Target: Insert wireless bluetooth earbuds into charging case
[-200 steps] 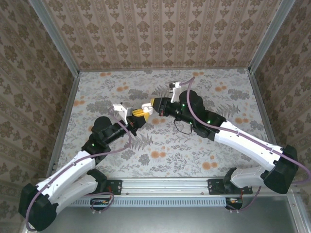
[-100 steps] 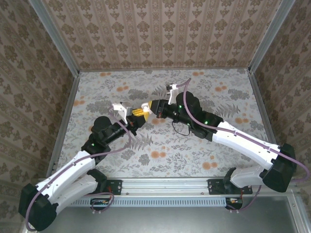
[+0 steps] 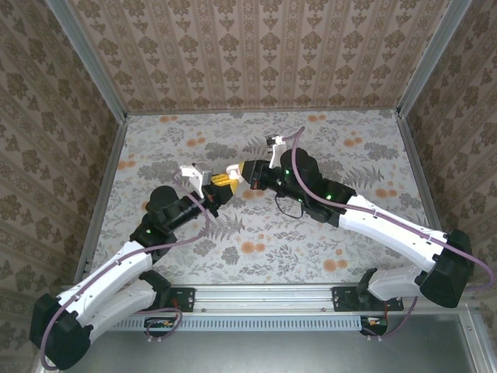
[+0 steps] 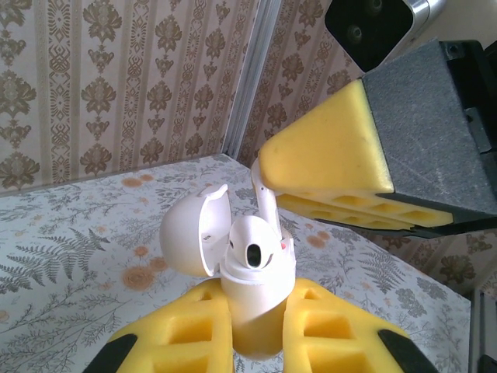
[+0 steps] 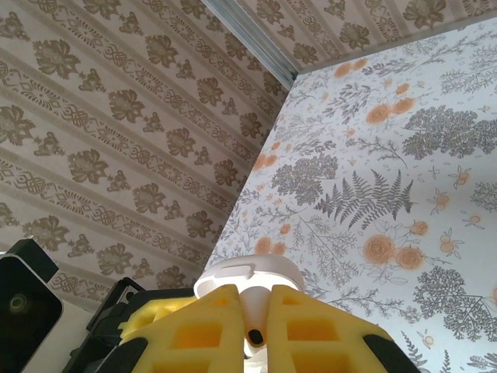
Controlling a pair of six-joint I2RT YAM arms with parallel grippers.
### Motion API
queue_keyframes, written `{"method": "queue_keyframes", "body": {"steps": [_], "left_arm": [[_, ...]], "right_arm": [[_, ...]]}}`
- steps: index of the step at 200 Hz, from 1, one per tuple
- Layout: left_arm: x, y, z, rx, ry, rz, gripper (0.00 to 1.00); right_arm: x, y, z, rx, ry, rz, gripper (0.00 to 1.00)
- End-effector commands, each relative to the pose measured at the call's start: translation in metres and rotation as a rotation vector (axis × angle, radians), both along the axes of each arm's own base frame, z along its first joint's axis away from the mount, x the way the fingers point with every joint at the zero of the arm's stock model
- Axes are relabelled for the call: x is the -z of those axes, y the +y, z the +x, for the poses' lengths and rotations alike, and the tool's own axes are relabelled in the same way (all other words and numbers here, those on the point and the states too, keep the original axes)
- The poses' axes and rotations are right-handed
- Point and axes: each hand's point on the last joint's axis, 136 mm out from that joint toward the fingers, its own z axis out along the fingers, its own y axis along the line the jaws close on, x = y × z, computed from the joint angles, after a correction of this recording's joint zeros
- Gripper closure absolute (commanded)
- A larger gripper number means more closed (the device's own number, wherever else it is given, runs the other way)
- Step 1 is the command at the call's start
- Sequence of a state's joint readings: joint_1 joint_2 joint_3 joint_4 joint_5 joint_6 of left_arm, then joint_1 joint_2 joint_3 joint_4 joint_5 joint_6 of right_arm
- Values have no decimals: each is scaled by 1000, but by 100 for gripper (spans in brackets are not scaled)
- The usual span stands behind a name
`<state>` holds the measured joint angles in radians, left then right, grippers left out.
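Earbud (image 4: 255,247) pinched by right gripper (image 5: 252,305) touches left gripper's (image 4: 256,320) open charging case (image 4: 247,299).

The small, glossy white, pebble-shaped plastic charging case (image 4: 252,311) stands upright, clamped at its lower body in the left gripper (image 4: 250,342). Its hinged, domed lid (image 4: 194,239) is swung open to the left. A white plastic earbud (image 4: 252,250) rests with its rounded head at the case's mouth, dark oval opening facing outward. Its thin stem rises, slightly tilted, into the pinching right gripper (image 5: 253,326).
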<state>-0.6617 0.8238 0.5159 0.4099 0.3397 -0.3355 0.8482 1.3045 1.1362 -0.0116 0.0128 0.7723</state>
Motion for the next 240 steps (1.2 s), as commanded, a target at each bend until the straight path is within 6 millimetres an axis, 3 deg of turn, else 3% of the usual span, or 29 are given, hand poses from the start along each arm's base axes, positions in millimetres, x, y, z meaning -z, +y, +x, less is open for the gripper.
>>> {"method": "queue_keyframes", "body": {"steps": [1, 101, 240], "left_arm": [[-34, 1, -3, 1, -62, -66, 100], [-37, 1, -4, 0, -73, -69, 100], [-36, 2, -5, 3, -70, -70, 100]], "right_arm": [[8, -2, -2, 3, 5, -34, 90], [21, 3, -15, -55, 38, -67, 89], [1, -7, -18, -40, 8, -81, 66]]}}
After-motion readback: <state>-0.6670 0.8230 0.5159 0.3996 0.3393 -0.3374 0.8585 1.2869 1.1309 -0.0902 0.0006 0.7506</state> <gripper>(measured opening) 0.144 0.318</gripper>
